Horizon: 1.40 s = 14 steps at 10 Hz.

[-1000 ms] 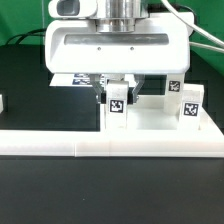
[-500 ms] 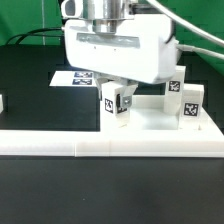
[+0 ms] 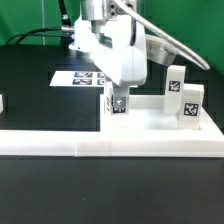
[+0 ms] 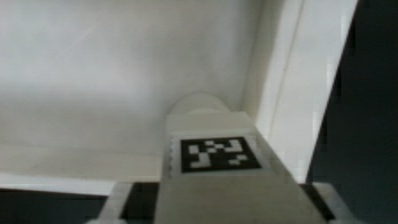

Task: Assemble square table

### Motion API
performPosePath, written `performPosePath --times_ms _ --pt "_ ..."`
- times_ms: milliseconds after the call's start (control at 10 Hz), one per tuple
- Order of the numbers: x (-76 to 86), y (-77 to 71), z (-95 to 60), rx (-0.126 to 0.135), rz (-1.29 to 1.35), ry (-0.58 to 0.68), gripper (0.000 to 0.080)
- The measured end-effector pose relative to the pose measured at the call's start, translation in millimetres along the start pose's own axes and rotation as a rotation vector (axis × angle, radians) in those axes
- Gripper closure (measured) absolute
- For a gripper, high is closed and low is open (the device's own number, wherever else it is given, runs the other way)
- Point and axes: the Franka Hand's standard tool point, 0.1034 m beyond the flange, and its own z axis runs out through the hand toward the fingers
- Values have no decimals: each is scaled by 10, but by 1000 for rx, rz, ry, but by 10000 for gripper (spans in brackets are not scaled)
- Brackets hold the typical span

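Square table slab (image 3: 150,118) w/ fingers (image 3: 118,103) clamped on leg post (image 4: 217,152) standing on it

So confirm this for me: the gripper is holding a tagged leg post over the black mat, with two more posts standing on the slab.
Wrong in one respect: the exterior view shows the gripper holding the leg post over the white slab, not the black mat. Two more posts do stand on the slab.
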Motion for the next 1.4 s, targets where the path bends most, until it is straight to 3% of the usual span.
performPosePath --times_ms 200,400,500,600,1000,1200,1400 --pt "0 -3 -4 -4 -72 0 511" --pt "-77 -58 -55 -43 -458 -1 214" --pt "-113 -72 -60 -46 -602 -4 214" --pt "-96 -64 -56 -47 -645 -5 163" --pt "-82 -68 -61 -49 -933 -8 151" --pt "-128 -116 -102 -63 -1262 17 151" --pt "-21 -67 -75 -66 -1463 18 151"
